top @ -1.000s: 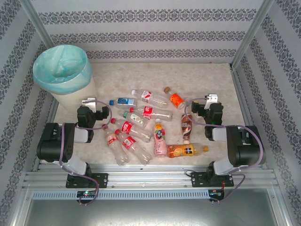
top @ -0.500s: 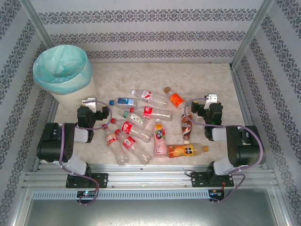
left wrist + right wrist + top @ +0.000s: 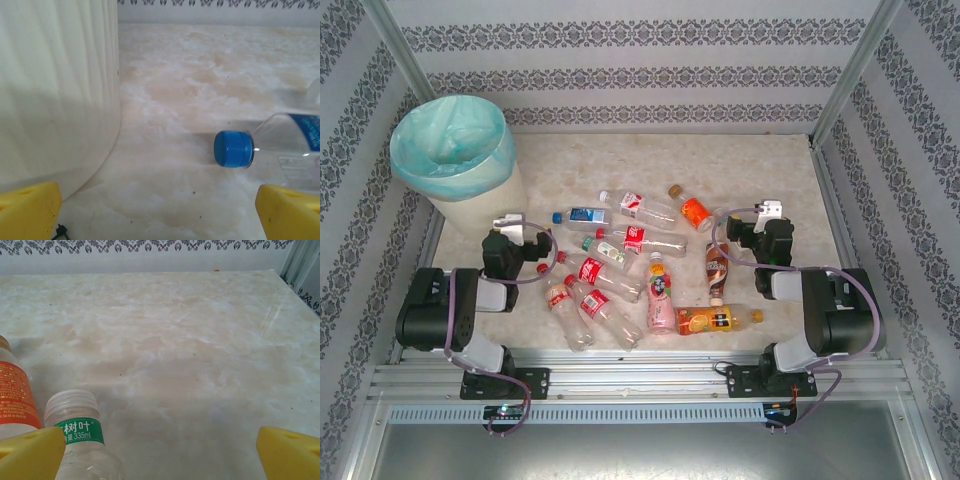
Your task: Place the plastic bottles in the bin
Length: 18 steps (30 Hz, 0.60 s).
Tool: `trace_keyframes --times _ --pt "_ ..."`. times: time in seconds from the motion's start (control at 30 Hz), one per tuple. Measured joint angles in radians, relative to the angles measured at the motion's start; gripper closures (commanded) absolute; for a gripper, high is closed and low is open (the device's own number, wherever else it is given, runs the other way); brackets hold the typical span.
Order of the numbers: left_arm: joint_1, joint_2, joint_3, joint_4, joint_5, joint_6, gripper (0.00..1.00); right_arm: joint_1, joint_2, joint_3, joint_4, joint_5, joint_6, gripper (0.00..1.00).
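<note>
1. The bin point(image 3: 488, 200), cream-walled with a pale teal bag point(image 3: 420, 165) folded over its rim, stands upright at the far left corner of the surface point(image 3: 750, 165).
2. The plastic bottles point(image 3: 640, 265) lie scattered on their sides across the middle of the surface and toward its near edge, between the two arms.
3. A blue-labelled clear bottle point(image 3: 585, 214) lies nearest the bin. Red-labelled clear bottles point(image 3: 595, 272) lie beside it and toward the near edge.
4. A pink bottle point(image 3: 661, 292) and a brown bottle point(image 3: 717, 262) lie right of the middle. An orange juice bottle point(image 3: 715, 320) lies close to the near edge, and a small orange bottle point(image 3: 696, 211) lies furthest toward the far edge.
5. The left pincer point(image 3: 159, 214) is spread wide, its yellow fingertips point(image 3: 27, 210) far apart with nothing between them. The bin's ribbed wall is just beside its left fingertip. The blue cap point(image 3: 233, 148) of the blue-labelled clear bottle lies ahead, nearer the right fingertip and apart from both.
6. The right pincer point(image 3: 160, 455) is also spread wide and holds nothing, low over the surface toward its right edge.
7. A clear green-labelled bottle point(image 3: 75, 435) lies right by the right pincer's left fingertip; whether they touch cannot be told. The small orange bottle lies just beside it on the left.
</note>
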Motion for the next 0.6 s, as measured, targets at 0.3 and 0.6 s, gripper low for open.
trace_keyframes --times 0.3,0.6 --pt "0.000 -0.298 -0.009 -0.097 -0.030 -0.010 0.03 0.026 -0.211 0.061 -0.242 0.054 0.004 0.03" --pt "0.000 -0.493 0.083 -0.387 -0.041 -0.107 0.10 0.070 -0.335 0.296 -0.657 0.064 0.058 0.10"
